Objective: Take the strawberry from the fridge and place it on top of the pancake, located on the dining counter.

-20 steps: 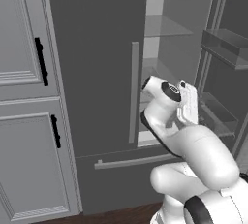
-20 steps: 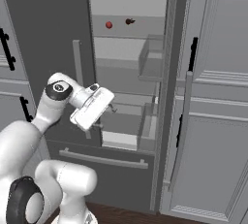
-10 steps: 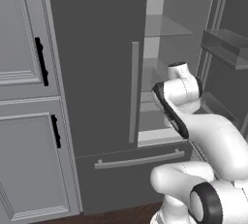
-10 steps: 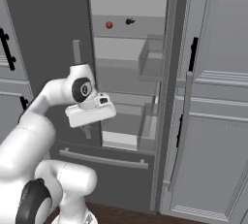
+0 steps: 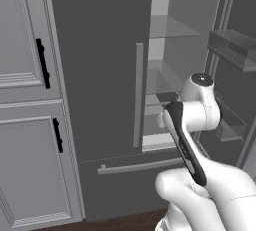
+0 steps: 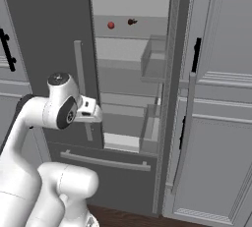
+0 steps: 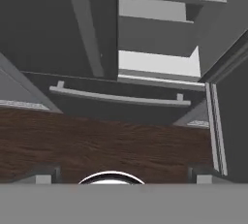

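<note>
We stand in front of the tall dark grey two-door fridge [image 6: 54, 29], whose right door is swung open onto a pale interior with glass shelves, while the left door with its long pale grey vertical bar handle [image 5: 138, 95] is shut. The tiny red roundish strawberry [image 6: 111, 25] sits on an upper shelf toward the back, and just beside it, a little apart to the right, lies a tiny dark, almost black ball [image 6: 131, 22] of like size. Our white arm is folded low in front of the fridge's lower half, and the two-finger gripper [image 6: 93, 114] hangs well below the strawberry's shelf, released with its jaws spread wide and nothing between them; in the hand view the dark finger tips [image 7: 41, 177] stand far apart and look down toward the brown wooden floor [image 7: 106, 140] and the bottom drawer's pale bar handle [image 7: 118, 97]. We judge the reach has barely started: the hand must rise a long way and turn into the opening. The main risks we see are clipping the edge of the shut left door or the front lip of a glass shelf on the way up, nudging the small round fruit so it rolls out of reach, or closing on the dark ball instead, since the two lie so near each other.
</note>
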Tool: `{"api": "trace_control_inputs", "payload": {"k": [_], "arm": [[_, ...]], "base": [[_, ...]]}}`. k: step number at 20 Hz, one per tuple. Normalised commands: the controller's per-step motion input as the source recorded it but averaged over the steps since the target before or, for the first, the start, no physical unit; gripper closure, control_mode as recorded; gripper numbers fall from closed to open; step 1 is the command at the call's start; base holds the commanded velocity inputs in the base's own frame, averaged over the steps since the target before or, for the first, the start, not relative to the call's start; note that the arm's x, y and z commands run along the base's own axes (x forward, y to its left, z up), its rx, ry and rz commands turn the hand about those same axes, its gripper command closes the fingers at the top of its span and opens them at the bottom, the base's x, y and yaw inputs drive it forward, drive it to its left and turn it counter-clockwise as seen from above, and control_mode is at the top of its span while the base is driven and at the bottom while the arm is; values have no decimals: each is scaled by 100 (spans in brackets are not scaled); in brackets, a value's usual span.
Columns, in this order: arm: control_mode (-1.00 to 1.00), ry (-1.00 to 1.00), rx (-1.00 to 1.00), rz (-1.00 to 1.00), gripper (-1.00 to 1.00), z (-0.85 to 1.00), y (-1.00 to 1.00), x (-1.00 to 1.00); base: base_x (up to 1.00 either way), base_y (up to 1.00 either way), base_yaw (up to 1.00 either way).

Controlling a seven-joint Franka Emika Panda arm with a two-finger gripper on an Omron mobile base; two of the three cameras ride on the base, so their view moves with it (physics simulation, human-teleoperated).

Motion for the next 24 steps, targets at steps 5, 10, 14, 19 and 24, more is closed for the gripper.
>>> {"api": "trace_control_inputs", "payload": {"k": [5,10,14,19,24], "arm": [[-100,-27,-3,0,-100,30,32,0],[-100,-33,0,0,-100,50,6,-2],[-100,-30,0,-1,-100,63,19,16],[-100,-23,4,-1,-100,64,41,34],[-100,0,21,0,-100,33,22,38]], "base": [[0,0,0],[0,0,0],[0,0,0],[0,0,0],[0,0,0]]}}
